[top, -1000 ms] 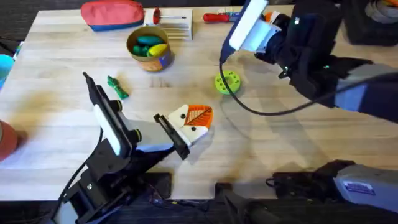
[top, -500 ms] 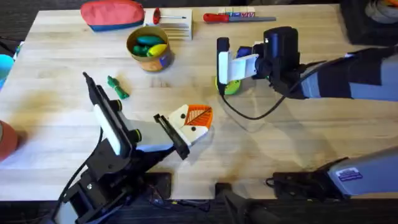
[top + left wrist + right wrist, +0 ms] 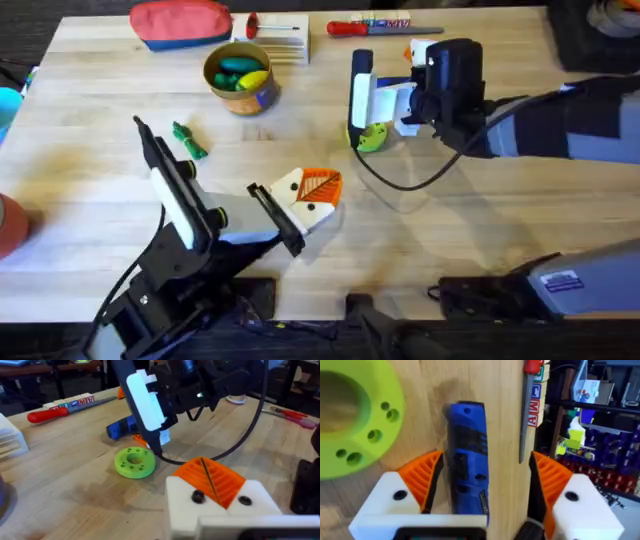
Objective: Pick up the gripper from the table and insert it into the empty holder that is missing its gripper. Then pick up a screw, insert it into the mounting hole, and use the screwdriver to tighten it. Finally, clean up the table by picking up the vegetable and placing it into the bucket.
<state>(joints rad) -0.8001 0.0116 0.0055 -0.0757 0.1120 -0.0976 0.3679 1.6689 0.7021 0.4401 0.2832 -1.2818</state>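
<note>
The blue screwdriver (image 3: 467, 460) lies on the table just behind the green disc (image 3: 368, 136). My right gripper (image 3: 486, 457) is open and straddles the screwdriver, one orange pad close beside it and the other well clear. Both show in the left wrist view: the screwdriver (image 3: 121, 430), with the right gripper (image 3: 148, 405) above it. My left gripper (image 3: 318, 196) is shut at mid-table, its orange pads pressed together (image 3: 212, 482). The green vegetable (image 3: 188, 140) lies left of centre. The yellow bucket (image 3: 240, 78) stands behind it with toys inside. The loose gripper, holder and screw are out of view.
A red pouch (image 3: 180, 22) and a white block (image 3: 278, 40) sit at the back edge. A red-handled file (image 3: 362, 27) lies behind the right gripper. The right arm's black cable (image 3: 400, 182) loops over the table right of the left gripper.
My right arm came down from high near the camera to table level behind the green disc, then settled over the blue screwdriver. The left arm stayed still.
</note>
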